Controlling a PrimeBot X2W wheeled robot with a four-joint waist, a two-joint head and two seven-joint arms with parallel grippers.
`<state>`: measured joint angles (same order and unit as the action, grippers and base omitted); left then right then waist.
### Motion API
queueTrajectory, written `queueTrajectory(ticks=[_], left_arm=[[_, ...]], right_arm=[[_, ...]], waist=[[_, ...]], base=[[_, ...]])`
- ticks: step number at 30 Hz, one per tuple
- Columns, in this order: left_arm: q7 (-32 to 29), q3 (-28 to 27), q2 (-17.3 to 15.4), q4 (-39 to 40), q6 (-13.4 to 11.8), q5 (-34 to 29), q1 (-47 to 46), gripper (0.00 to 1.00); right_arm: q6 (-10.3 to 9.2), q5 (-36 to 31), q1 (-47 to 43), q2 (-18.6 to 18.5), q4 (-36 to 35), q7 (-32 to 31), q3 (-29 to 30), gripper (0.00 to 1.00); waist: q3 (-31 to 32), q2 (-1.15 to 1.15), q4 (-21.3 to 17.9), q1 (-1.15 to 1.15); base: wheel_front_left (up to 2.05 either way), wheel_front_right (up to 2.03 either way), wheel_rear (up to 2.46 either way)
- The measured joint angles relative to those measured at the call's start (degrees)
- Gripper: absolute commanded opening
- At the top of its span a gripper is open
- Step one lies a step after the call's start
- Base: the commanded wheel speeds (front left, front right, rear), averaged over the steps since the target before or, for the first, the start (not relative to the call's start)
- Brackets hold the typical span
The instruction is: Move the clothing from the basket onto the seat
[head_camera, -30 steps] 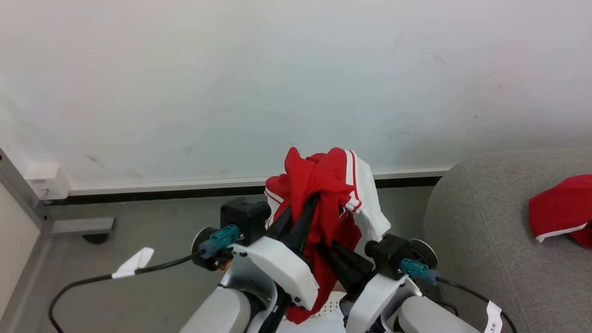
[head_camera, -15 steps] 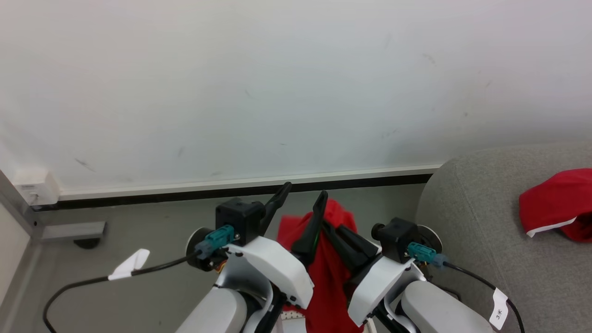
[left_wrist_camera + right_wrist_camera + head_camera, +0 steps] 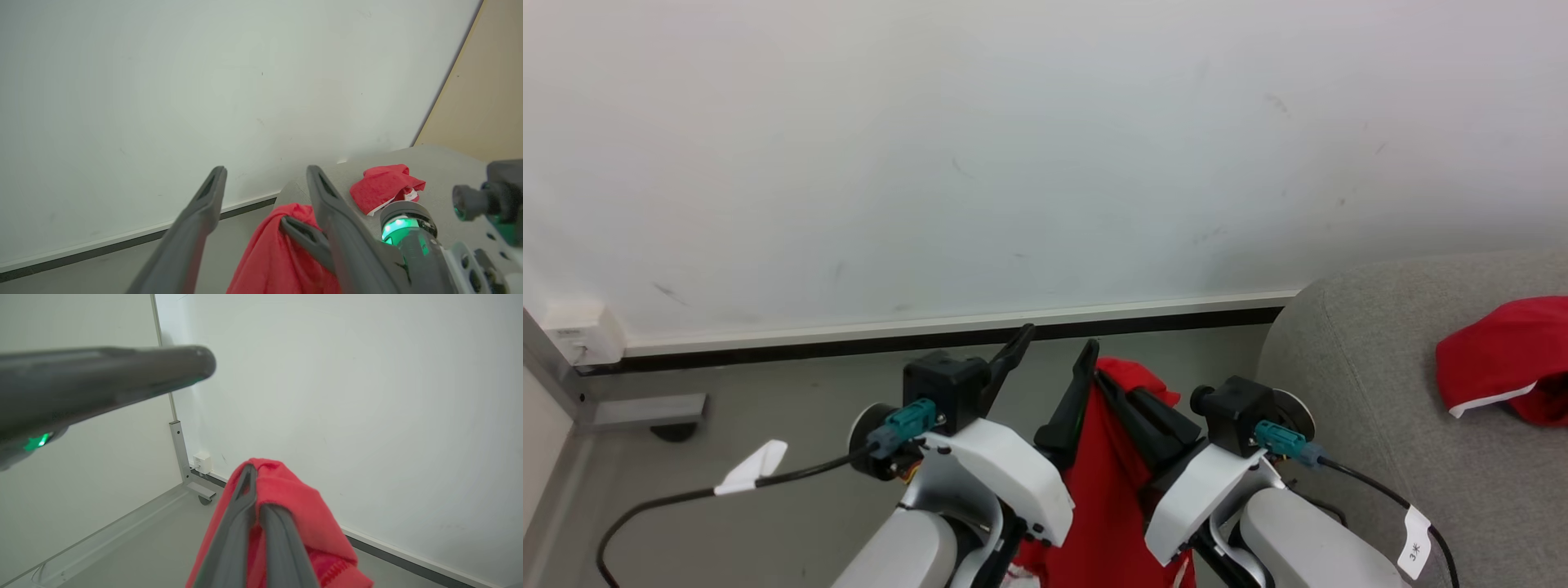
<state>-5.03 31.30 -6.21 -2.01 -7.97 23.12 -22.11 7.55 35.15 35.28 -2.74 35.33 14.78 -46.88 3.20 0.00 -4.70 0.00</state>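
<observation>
A piece of the red clothing (image 3: 1107,490) hangs between my two arms, pinched near its top by my right gripper (image 3: 1104,377), which is shut on it. In the right wrist view the right gripper (image 3: 253,477) has its fingers pressed together with red clothing (image 3: 298,502) draped over them. My left gripper (image 3: 1054,347) stands open just left of the cloth and holds nothing. The left wrist view shows my left gripper (image 3: 266,169) spread wide, with the clothing (image 3: 265,253) low between its fingers. Another red garment (image 3: 1494,367) lies on the grey seat (image 3: 1339,392) at the right. The basket is out of view.
A white wall with a dark baseboard (image 3: 931,339) is close ahead. A metal post foot (image 3: 645,406) and a small wall box (image 3: 572,335) sit at the left. A black cable with a white tag (image 3: 752,465) runs across the grey floor.
My left gripper has opened and let go of the clothing. The bundle has dropped from above both grippers and now hangs from the right gripper alone. The head view has shifted slightly.
</observation>
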Motion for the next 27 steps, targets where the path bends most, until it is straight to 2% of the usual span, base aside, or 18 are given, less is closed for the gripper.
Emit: queueTrajectory(ticks=[8,15,21,27], left_arm=[[-0.2,0.4,-0.5,0.1,-0.2,0.0,0.0,1.00],[0.0,0.9,-1.7,0.0,0.1,0.0,0.5,1.00],[0.6,1.1,-1.9,-0.3,-0.2,0.1,2.2,1.00],[1.1,1.6,-1.7,0.4,-0.5,0.2,2.7,1.00]], right_arm=[[0.00,-0.9,0.0,-0.2,-0.2,0.0,1.6,0.00],[0.00,-2.5,0.6,-2.5,-1.4,0.0,4.2,0.00],[0.00,-3.2,2.7,-6.0,-3.2,0.0,6.6,0.00],[0.01,-3.4,3.9,-8.8,-5.6,0.0,9.4,0.00]], waist=[[0.1,0.00,-0.5,0.00],[0.0,0.00,-2.6,0.00],[-0.3,0.00,-6.2,0.00],[-1.0,0.00,-11.6,0.00]], base=[[0.00,0.00,0.00],[0.00,0.00,0.00],[0.00,0.00,0.00],[0.00,0.00,0.00]])
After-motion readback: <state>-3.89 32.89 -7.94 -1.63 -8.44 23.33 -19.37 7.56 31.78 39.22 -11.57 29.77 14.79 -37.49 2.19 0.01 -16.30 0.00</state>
